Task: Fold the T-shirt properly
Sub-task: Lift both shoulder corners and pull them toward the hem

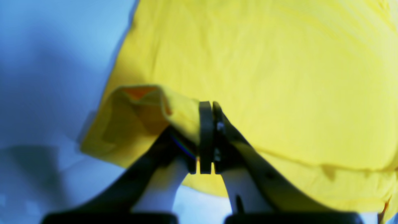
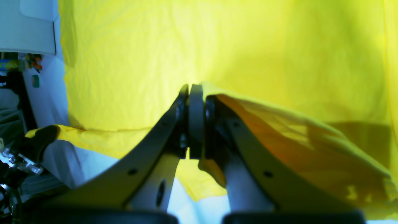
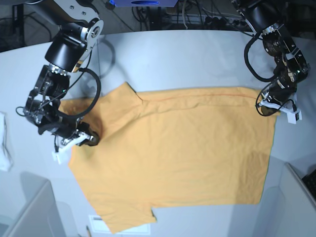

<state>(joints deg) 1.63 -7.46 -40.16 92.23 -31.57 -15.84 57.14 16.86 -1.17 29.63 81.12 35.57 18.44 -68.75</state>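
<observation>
The light-orange T-shirt (image 3: pixel 182 148) lies spread flat on the grey table, hem toward the right of the base view and sleeves at the upper left and lower left. It looks yellow in both wrist views. My left gripper (image 3: pixel 273 109) is shut on the T-shirt's upper right hem corner. The left wrist view shows its closed gripper (image 1: pixel 209 107) pinching a lifted fold of the T-shirt (image 1: pixel 279 77). My right gripper (image 3: pixel 75 140) is shut on the T-shirt's left edge. The right wrist view shows the closed gripper (image 2: pixel 193 90) holding raised fabric of the T-shirt (image 2: pixel 130 62). The neckline is hidden.
A white cloth (image 3: pixel 5 143) lies at the table's left edge. Cables (image 3: pixel 197 17) run behind the table's far edge. Grey panels stand at the lower left (image 3: pixel 24 212) and lower right (image 3: pixel 296 202) corners. A white box (image 2: pixel 28 28) shows in the right wrist view.
</observation>
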